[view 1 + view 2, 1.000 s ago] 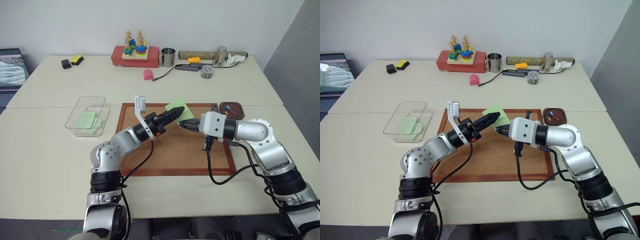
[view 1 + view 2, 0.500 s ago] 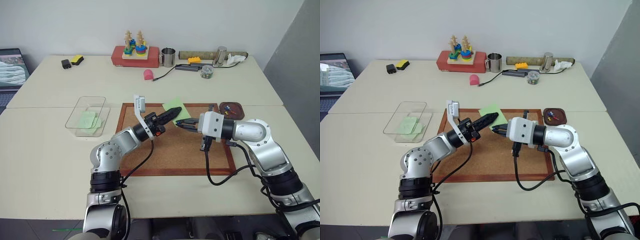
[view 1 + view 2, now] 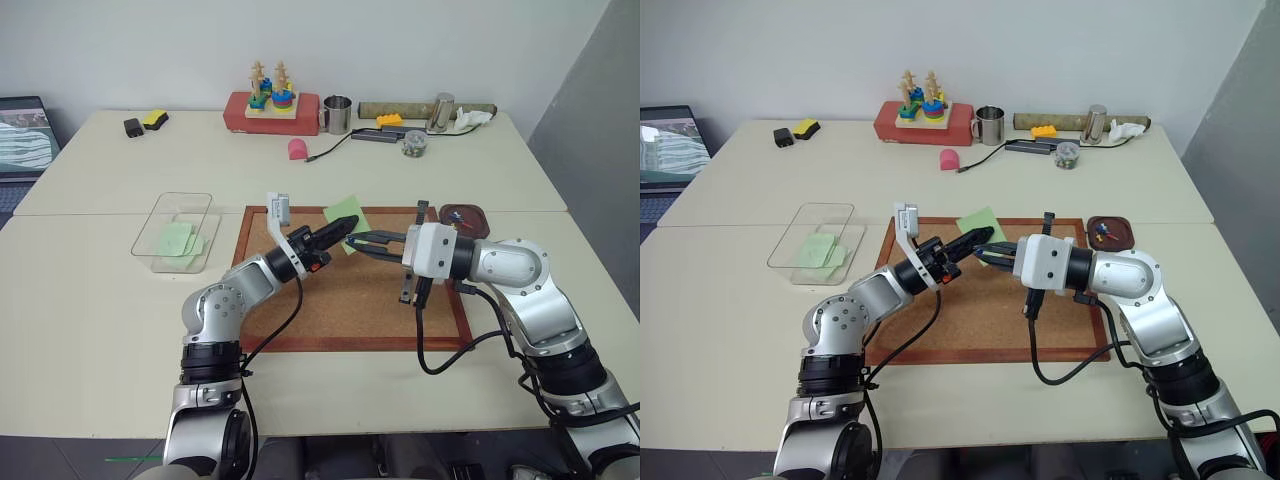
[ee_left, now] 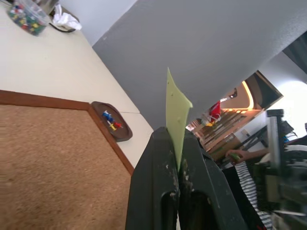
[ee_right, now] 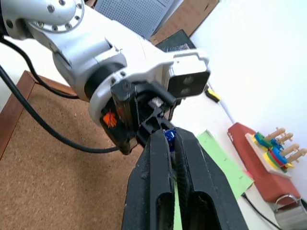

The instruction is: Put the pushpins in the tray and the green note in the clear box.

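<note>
A: Head view. Report both tools.
B: The left tool (image 3: 345,229) is raised over the cork board (image 3: 350,300), fingers clamped on the green note (image 3: 346,212), which stands up off the board above the fingertips. The right tool (image 3: 352,238) points toward the left one, tips nearly meeting just beside the note's lower edge, fingers pressed together.

A: Receptacles?
B: The clear box (image 3: 176,231) sits on the tabletop (image 3: 90,300) off the board's left edge, well apart from both tools, with pale green slips already inside. The tray (image 3: 463,216) lies at the board's far right corner, behind the right arm.

A: Left wrist view.
B: The two black fingers (image 4: 158,191) are closed on the note (image 4: 175,115); the sheet rises edge-on from between them. The tray (image 4: 111,127) lies beyond the board's corner with small coloured pushpins (image 4: 111,121) in it.

A: Right wrist view.
B: The right tool's fingers (image 5: 156,191) are closed on a small blue pushpin head (image 5: 169,135) at the tips. The left tool sits directly ahead, almost touching, with the note (image 5: 223,163) just beside it.
</note>
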Controlling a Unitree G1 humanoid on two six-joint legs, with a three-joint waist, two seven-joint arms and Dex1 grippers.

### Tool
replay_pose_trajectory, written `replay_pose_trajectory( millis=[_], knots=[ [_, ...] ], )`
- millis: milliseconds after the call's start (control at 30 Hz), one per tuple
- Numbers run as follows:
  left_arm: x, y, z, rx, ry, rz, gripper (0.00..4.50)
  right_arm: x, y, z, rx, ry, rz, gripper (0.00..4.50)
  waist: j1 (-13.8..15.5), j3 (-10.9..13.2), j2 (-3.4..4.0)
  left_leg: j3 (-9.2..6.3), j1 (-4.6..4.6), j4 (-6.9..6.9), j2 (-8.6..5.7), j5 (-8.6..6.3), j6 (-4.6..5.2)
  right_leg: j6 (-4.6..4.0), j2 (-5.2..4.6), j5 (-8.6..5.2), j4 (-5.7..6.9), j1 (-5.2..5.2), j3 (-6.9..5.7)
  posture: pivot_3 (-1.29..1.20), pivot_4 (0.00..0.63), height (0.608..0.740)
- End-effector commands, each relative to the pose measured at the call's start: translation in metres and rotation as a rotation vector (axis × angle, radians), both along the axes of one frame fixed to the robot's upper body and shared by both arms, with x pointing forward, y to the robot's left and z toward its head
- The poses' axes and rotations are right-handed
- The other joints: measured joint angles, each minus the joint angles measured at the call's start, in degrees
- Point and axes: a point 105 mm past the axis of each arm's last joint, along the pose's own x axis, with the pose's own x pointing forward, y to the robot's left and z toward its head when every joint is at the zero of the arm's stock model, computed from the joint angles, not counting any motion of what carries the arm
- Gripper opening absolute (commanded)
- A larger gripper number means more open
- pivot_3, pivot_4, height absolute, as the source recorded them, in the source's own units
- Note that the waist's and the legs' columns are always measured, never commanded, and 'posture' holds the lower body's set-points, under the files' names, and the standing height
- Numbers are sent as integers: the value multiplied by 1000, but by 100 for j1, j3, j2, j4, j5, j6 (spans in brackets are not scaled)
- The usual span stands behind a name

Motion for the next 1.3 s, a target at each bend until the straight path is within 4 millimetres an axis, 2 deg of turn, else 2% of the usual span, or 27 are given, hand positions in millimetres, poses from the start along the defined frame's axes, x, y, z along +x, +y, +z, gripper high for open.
replay_pose_trajectory(
  millis=[33, 133, 267, 433, 500, 633, 767, 1000, 1067, 1133, 1300],
  knots=[
    [1, 0, 12, 2, -53, 8, 45, -1, -9, 21, 95, -15, -39, 0, 8, 0, 0, 0, 0, 0, 0, 0, 0, 0, 0, 0, 0, 0, 0, 0, 150, 740],
    [-1, 3, 13, 16, -68, 13, 45, 13, -26, 22, 102, 10, -126, 0, 22, 0, 0, 0, 0, 0, 0, 0, 0, 0, 0, 0, 0, 0, 0, 0, 150, 740],
    [-16, 11, 18, 84, -134, 4, 45, 41, -66, 1, 4, 68, -306, 0, 19, 0, 0, 1, 0, -1, 0, 0, 1, 0, 0, 0, -1, 0, 1, 0, 150, 740],
    [-38, 22, 29, 168, -223, 1, 45, 104, -140, -33, -173, 55, -708, 0, 19, 1, 0, 10, 3, -2, 0, 0, 0, 0, -1, 0, -2, 0, 10, 0, 150, 740],
    [-45, 21, 34, 193, -256, -8, 45, 119, -155, -42, -178, 101, -790, 0, 15, 2, -1, 14, 5, -1, -2, 0, 0, -1, -2, 0, -1, 0, 13, 0, 150, 740],
    [-58, 17, 45, 205, -308, -39, 45, 138, -165, -57, -206, 160, -844, 0, -20, 2, -2, 23, 11, -4, -1, 0, 0, -1, 0, 0, -1, -1, 23, 0, 150, 740],
    [-62, 17, 51, 206, -323, -38, 45, 146, -167, -71, -244, 212, -856, 0, -37, 2, -3, 25, 11, -6, 1, 0, 0, -1, 0, 0, -5, -1, 24, 0, 150, 740],
    [-62, 18, 50, 208, -321, -22, 45, 152, -175, -73, -260, 211, -898, 0, -52, 2, -3, 29, 11, -2, -1, 0, 0, -1, -3, 0, -3, 1, 27, 0, 150, 740],
    [-61, 19, 50, 208, -320, -20, 0, 152, -176, -72, -259, 211, -900, 507, -65, 2, -3, 29, 11, -2, 0, 0, 0, -1, -3, 0, -3, 1, 27, 0, 150, 740],
    [-60, 19, 50, 208, -320, -19, 0, 152, -178, -72, -257, 216, -900, 765, -76, 2, -3, 28, 11, -3, 0, 0, -1, -1, -2, 0, -3, 1, 26, 0, 150, 740],
    [-60, 19, 50, 206, -323, -21, 0, 152, -180, -69, -249, 210, -903, 1936, -96, 2, -3, 29, 12, -3, 0, 0, -1, -1, -2, 0, -3, 1, 26, 0, 150, 740]
  ],
)
